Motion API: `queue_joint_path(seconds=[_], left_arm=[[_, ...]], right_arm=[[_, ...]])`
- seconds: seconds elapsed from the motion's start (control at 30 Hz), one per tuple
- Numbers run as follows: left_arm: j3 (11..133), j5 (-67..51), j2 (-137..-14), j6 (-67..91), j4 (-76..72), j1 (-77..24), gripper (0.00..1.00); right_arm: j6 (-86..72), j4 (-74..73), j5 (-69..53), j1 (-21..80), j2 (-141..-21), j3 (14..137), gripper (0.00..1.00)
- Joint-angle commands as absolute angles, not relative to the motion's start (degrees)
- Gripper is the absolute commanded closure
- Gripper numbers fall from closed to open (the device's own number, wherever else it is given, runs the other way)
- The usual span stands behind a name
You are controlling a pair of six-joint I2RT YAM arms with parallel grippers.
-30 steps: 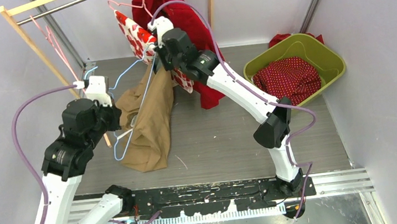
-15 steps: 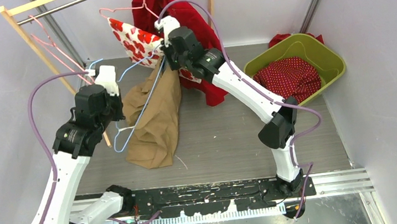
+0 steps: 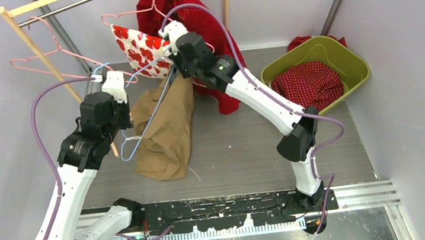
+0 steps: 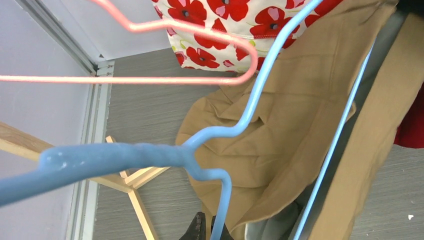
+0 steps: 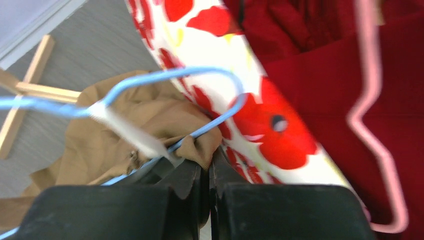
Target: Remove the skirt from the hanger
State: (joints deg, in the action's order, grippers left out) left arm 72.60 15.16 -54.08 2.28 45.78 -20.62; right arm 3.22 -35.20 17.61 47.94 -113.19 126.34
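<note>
A tan skirt [image 3: 166, 131] hangs on a light blue wire hanger [image 3: 149, 111], its lower end resting on the floor. My left gripper [image 3: 121, 114] is shut on the blue hanger [image 4: 220, 200] near its neck. My right gripper [image 3: 176, 67] is shut on the skirt's waistband [image 5: 202, 145], pinching a fold of tan cloth at the hanger's end [image 5: 220, 85]. In the left wrist view the skirt [image 4: 280, 125] drapes between the hanger's two wires.
A wooden rack [image 3: 35, 46] stands at the left with pink hangers [image 3: 37, 58]. A poppy-print cloth [image 3: 140, 47] and a red garment [image 3: 207, 31] hang behind the right gripper. A green basket [image 3: 353, 60] with red dotted cloth sits at the right.
The left arm moved slightly with the blue hanger. The right gripper shifted slightly with the waistband. The pink hangers and poppy cloth swung left.
</note>
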Motion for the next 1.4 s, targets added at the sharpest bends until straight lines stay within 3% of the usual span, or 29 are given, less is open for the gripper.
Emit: queue_joint_path(seconds=[0.0,0.53,0.8,1.37], left_arm=[[71.29,14.78,-52.00,-0.33,49.72,-20.87,1.00],[68.75,15.60,-48.93,-1.54,53.14,-20.83,1.00],[71.53,13.50,-53.20,-2.15,50.45,-20.94,1.00],[70.46,18.99,-46.96,-2.84,53.91,-20.97,1.00]], right_arm=[[5.87,-26.43,21.61,43.76,-108.84,132.42,0.95],[6.23,-24.44,20.84,37.50,-108.86,137.37,0.95],[6.90,-24.18,23.02,39.34,-107.75,134.71,0.95],[5.11,-23.60,22.25,34.14,-108.39,131.21,0.97]])
